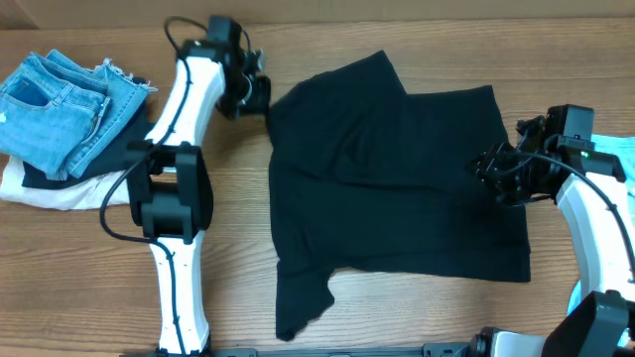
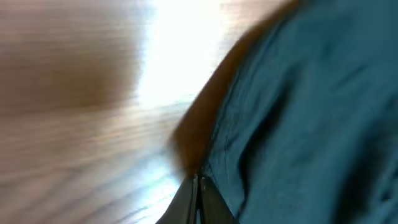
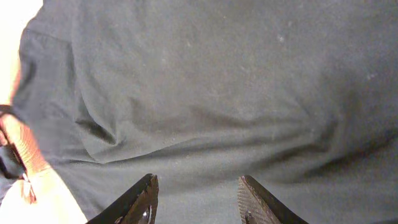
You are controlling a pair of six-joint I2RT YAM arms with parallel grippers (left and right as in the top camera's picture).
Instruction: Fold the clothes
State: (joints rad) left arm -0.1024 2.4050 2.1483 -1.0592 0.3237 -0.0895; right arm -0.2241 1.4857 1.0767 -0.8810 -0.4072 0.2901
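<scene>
The clothes, a black T-shirt (image 1: 397, 188), lie spread on the wooden table, wrinkled, with a sleeve hanging toward the front edge. My left gripper (image 1: 262, 96) is at the shirt's far left corner. In the left wrist view its fingers (image 2: 198, 190) are pressed together on the edge of the fabric (image 2: 298, 124), which lifts off the wood with a shadow beneath. My right gripper (image 1: 489, 169) hovers over the shirt's right side. In the right wrist view it (image 3: 199, 190) stands open, both fingers above the dark cloth (image 3: 217, 93), nothing between them.
A frayed blue denim piece (image 1: 60, 104) lies on a cream-white folded garment (image 1: 40, 190) at the far left. The left arm's base (image 1: 174, 198) stands between that pile and the shirt. Bare wood (image 1: 238, 248) shows left of the shirt.
</scene>
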